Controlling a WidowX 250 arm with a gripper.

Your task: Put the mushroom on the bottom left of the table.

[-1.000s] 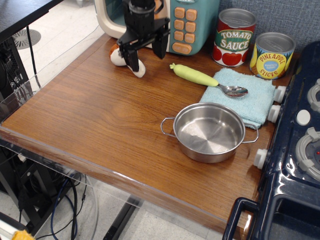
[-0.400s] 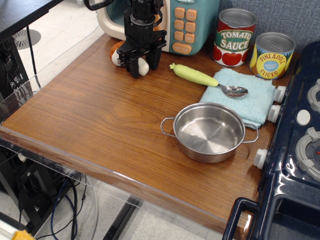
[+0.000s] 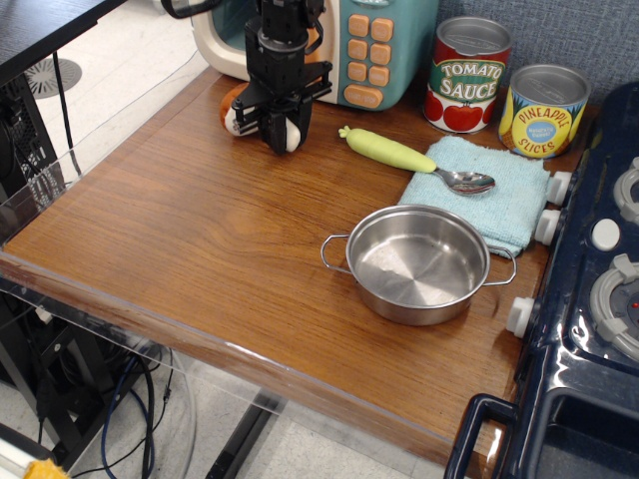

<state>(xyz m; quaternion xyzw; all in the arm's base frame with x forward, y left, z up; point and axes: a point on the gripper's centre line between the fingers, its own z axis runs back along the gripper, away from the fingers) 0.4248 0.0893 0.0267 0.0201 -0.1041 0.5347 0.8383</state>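
Observation:
The mushroom (image 3: 234, 112) lies on its side at the back left of the wood-grain table (image 3: 190, 249), in front of a toy microwave. Its reddish-brown cap points left and its cream stem points right. My black gripper (image 3: 278, 127) reaches straight down over it, and its fingers are closed around the stem, whose white end shows between them. The mushroom rests on the table surface.
A cream and teal toy microwave (image 3: 339, 40) stands right behind the gripper. A yellow-green-handled spoon (image 3: 409, 158) lies on a light blue cloth (image 3: 484, 190). A steel pot (image 3: 417, 261), two cans (image 3: 469, 73) and a dark blue toy stove (image 3: 589, 299) are to the right.
The gripper has come down over the mushroom and its wide-open fingers have closed onto the stem. The mushroom has stayed about where it was.

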